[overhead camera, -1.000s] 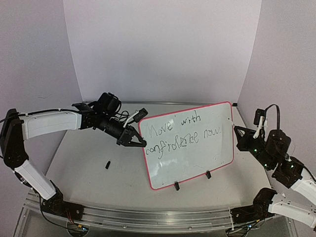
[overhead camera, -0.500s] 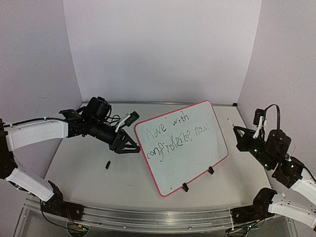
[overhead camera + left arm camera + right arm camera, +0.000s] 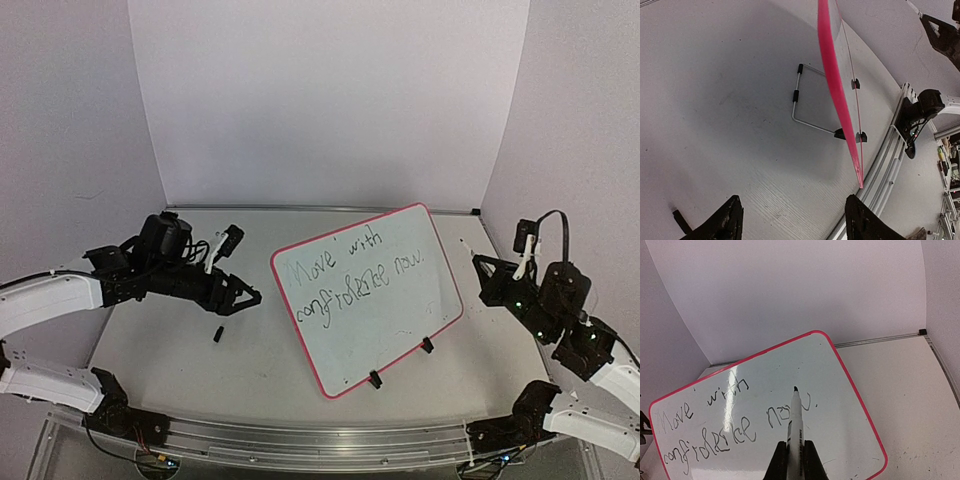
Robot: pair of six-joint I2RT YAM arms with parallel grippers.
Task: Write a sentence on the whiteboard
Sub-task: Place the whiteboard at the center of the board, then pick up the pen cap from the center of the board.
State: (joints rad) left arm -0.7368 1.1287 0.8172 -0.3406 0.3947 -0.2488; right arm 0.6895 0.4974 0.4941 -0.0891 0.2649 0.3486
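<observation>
whiteboard stands on the bench right of centre, twisted so its corners point up and down in the top view, propped on a wire stand behind it, with two black clip feet on the lower edge

sentence is on the upper part of the face, two slanted rows, reads roughly "Move with / confidence now."; lower part of the face is unmarked

right gripper: clamped on a marker, barrel pinched between both fingers, black tip pointing up and away from the wrist. In the right wrist view the tip lines up just above the word "now"; can't tell from that angle if it touches the face. In the top view the right gripper sits just off the board's right edge, not over it

left gripper: jaws spread wide, nothing between them. Low over the bench, left of the board, a clear gap to its pink rim. Left wrist view looks along the board nearly edge-on, the left gripper facing the rim and stand

small black piece lies loose on the bench just near-side of the left gripper, touching nothing; too small to identify
</observation>
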